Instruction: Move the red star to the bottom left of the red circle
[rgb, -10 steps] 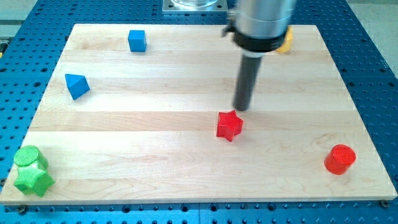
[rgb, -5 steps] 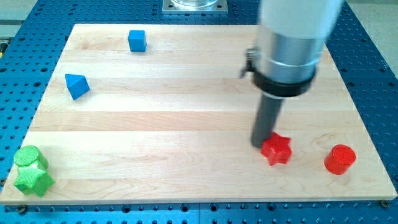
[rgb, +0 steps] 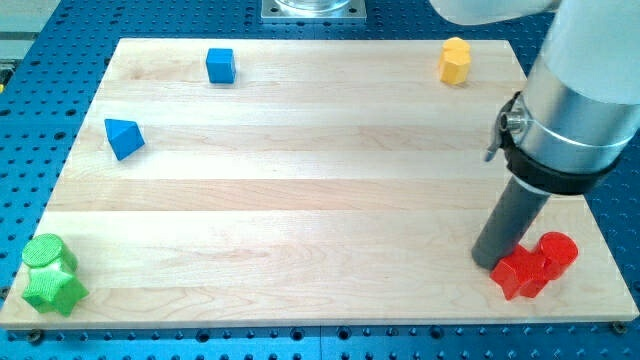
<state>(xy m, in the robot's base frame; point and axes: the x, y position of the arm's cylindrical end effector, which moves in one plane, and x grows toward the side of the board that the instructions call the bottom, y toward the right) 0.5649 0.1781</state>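
The red star (rgb: 519, 274) lies near the board's bottom right corner. It touches the red circle (rgb: 557, 251), a short cylinder, on that block's lower left. My tip (rgb: 489, 263) rests on the board right against the star's upper left side. The dark rod rises from there to the grey arm at the view's right.
A yellow hexagon block (rgb: 454, 61) stands at the top right. A blue cube (rgb: 221, 65) sits at the top left and a blue triangle (rgb: 123, 138) at the left. A green cylinder (rgb: 46, 253) and green star (rgb: 54, 290) sit at the bottom left corner. The board's right edge (rgb: 600, 235) is close to the red blocks.
My tip has swept to the right and down, pushing the red star from the board's middle to the red circle's lower left. The yellow hexagon has come into view.
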